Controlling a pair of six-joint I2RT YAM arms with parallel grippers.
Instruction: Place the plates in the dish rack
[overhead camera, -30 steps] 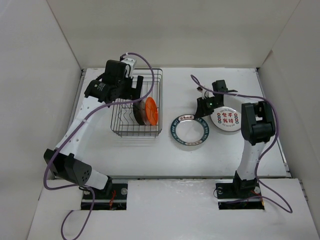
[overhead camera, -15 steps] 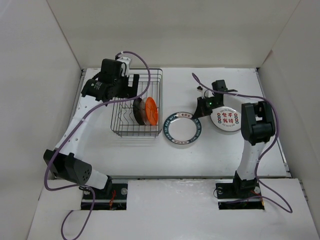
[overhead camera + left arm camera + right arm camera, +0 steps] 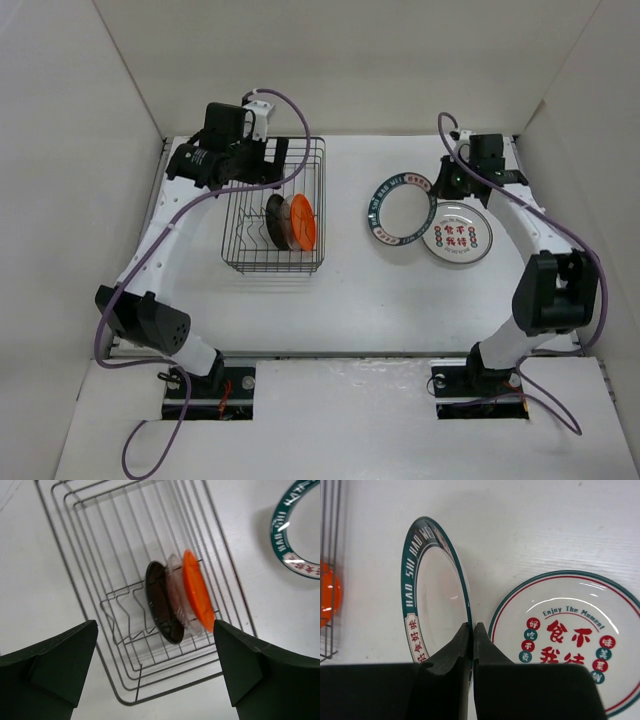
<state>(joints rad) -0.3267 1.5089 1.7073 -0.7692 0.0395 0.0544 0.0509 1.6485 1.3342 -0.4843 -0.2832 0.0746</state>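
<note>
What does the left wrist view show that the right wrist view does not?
Only the left wrist view: the open left gripper, and the black plate and the clear plate standing in the dish rack. Only the right wrist view: the right gripper shut on the rim of the teal-rimmed plate, and the plate with red and green characters lying flat beside it. Both: the orange plate, some rack wires and part of the teal-rimmed plate.
</note>
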